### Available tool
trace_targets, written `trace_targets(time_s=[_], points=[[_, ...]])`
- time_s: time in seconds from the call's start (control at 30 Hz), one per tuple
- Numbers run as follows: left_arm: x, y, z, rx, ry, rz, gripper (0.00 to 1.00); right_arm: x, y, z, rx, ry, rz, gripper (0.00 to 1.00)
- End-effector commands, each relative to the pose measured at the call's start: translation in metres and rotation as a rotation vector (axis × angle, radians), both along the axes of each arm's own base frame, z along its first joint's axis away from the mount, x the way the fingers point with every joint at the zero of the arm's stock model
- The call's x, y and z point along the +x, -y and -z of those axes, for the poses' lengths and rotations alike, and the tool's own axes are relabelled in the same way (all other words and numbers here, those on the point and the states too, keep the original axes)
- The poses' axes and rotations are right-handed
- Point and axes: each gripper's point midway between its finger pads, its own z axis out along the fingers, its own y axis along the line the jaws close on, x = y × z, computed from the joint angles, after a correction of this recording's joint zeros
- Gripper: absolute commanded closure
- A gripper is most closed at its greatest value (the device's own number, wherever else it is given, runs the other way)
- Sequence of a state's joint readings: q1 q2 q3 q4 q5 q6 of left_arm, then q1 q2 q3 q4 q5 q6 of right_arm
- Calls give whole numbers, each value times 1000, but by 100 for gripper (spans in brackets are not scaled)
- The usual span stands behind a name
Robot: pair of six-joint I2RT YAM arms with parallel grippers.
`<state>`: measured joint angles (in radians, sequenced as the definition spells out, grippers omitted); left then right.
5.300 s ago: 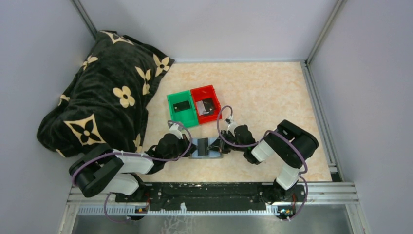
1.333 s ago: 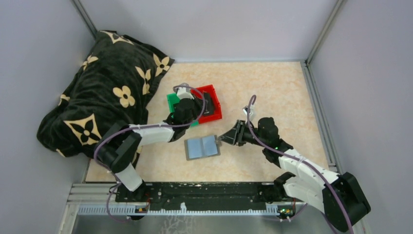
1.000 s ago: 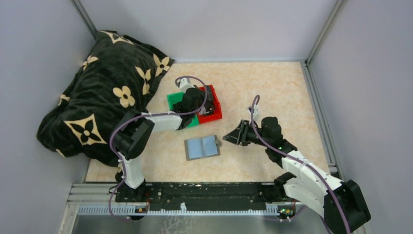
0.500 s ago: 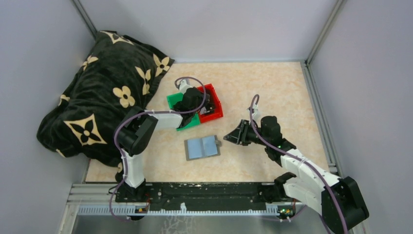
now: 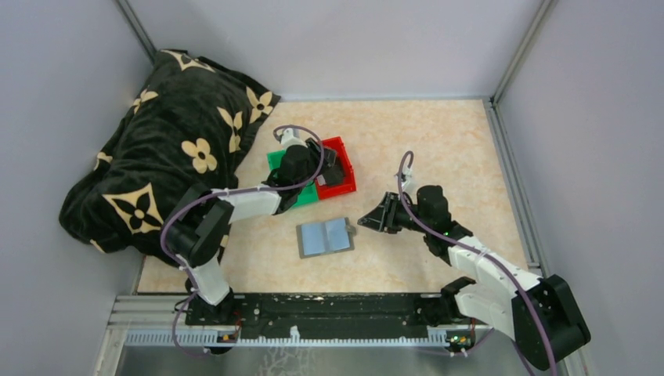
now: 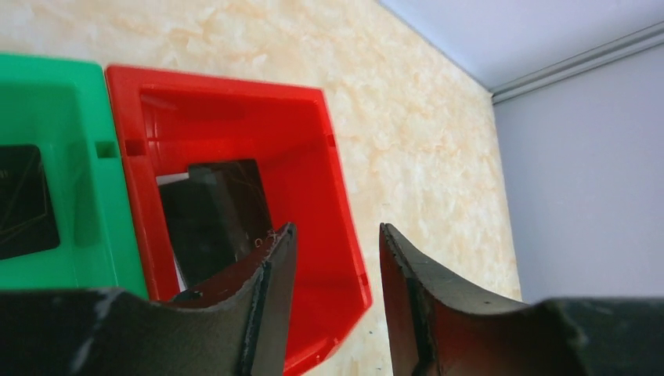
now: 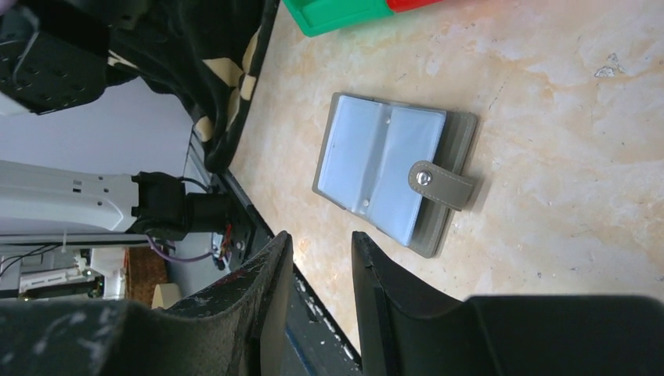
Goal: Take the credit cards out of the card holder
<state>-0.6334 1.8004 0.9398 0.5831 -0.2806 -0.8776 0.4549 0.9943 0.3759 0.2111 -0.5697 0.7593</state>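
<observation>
The card holder (image 5: 325,236) lies spread open on the table, showing two blue-grey panels (image 7: 384,164) and a snap tab (image 7: 440,186). I see no card in its panels. Dark credit cards (image 6: 211,219) lie in the red bin (image 6: 313,141), and another dark card (image 6: 23,207) lies in the green bin (image 6: 86,196). My left gripper (image 6: 337,231) hangs open over the red bin (image 5: 348,184) with nothing between its fingers. My right gripper (image 7: 321,235) is open and empty, just right of the card holder and above the table (image 5: 423,149).
The green bin (image 5: 304,196) touches the red one on its left. A black blanket with cream flowers (image 5: 164,164) is heaped at the back left. Grey walls enclose the table, and a black rail (image 5: 337,309) runs along its near edge.
My left gripper's jaws have gone from shut to open above the red bin, and its arm has risen and moved over to the bins. The right arm has risen and moved to the right. The card holder has stayed put.
</observation>
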Motion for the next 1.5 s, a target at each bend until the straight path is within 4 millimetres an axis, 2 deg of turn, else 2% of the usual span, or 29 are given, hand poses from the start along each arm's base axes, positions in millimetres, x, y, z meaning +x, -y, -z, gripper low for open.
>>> trace_targets(time_s=[0.0, 0.13, 0.17, 0.27, 0.3, 0.43, 0.57, 0.6, 0.63, 0.7, 0.77, 0.93, 1.13, 1.23, 1.33, 1.47], points=[[-14, -5, -44, 55, 116, 35, 52, 14, -5, -26, 49, 107, -1, 66], [-44, -10, -58, 141, 162, 78, 61, 12, -5, -19, 62, 97, -4, 67], [-54, -11, -58, 163, 161, 90, 65, 12, -5, -16, 59, 91, -2, 72], [-89, -18, -42, 217, 135, 117, 89, 13, -6, -4, 37, 74, 1, 100], [-102, -21, -39, 217, 128, 122, 98, 13, -7, -1, 27, 70, 0, 100], [-150, -34, 8, 213, 34, 164, 100, 10, -18, 15, -11, 59, -16, 100], [-183, -52, 52, 234, -69, 174, 100, 11, -28, 31, -24, 42, -20, 100], [-189, -56, 60, 252, -86, 181, 100, 11, -29, 35, -21, 32, -18, 92], [-193, -60, 67, 268, -103, 185, 100, 12, -30, 38, -18, 29, -18, 81], [-198, -65, 76, 298, -130, 188, 100, 11, -34, 47, -25, 18, -20, 68], [-203, -70, 82, 314, -146, 189, 100, 9, -39, 56, -33, 4, -32, 66], [-218, -77, 97, 308, -178, 208, 100, 1, -49, 76, -53, -25, -42, 66], [-224, -80, 111, 323, -216, 213, 100, -3, -55, 82, -13, -45, -58, 72], [-226, -81, 116, 329, -225, 211, 100, -5, -58, 80, -13, -43, -71, 87], [-225, -81, 119, 330, -232, 210, 100, -4, -62, 72, -6, -29, -79, 99], [-226, -79, 123, 330, -238, 220, 100, -6, -67, 54, -17, 20, -95, 100]])
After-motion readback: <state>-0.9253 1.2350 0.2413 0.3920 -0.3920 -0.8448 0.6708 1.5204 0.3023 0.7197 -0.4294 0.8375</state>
